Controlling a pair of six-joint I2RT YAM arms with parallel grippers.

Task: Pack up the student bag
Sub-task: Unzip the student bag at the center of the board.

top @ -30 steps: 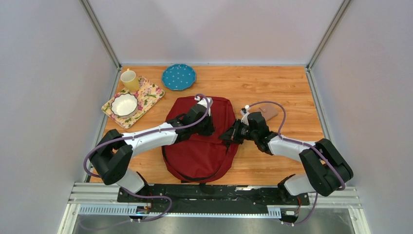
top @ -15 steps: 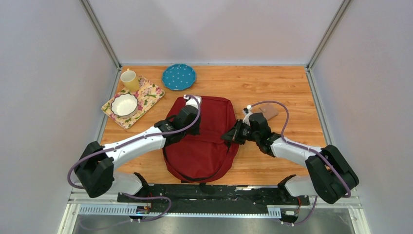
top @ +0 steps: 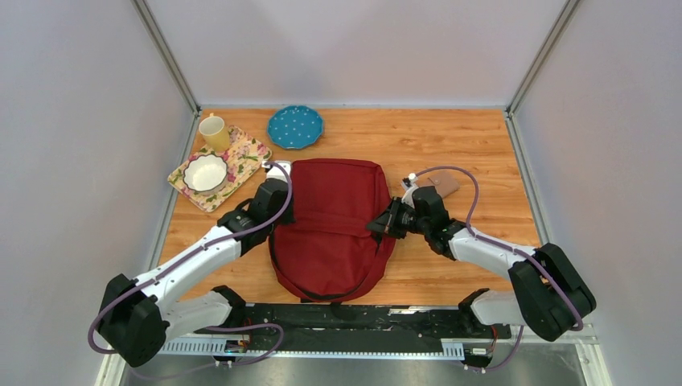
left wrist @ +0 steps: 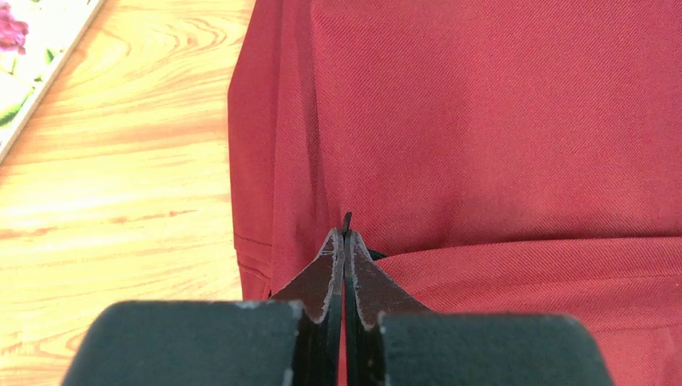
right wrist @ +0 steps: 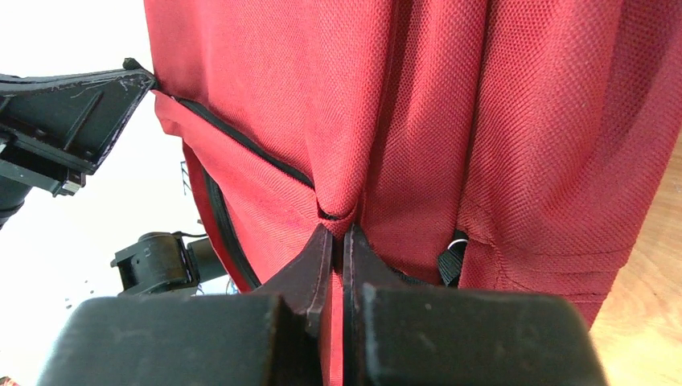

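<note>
Left fingers (left wrist: 326,273) pinch shut on one black tab (left wrist: 347,219) at the left edge of the one student bag (top: 334,225), central on the surface (top: 466,137). Right fingers (right wrist: 310,273) clamp its right-side fabric. Far left: one tray (top: 245,157), one bowl (top: 205,172), one cup (top: 215,133), one plate (top: 295,126).

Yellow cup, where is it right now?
In the top view the yellow cup stands at the far left of the table, at the far corner of the flowery tray, left of the blue dotted plate.
</note>
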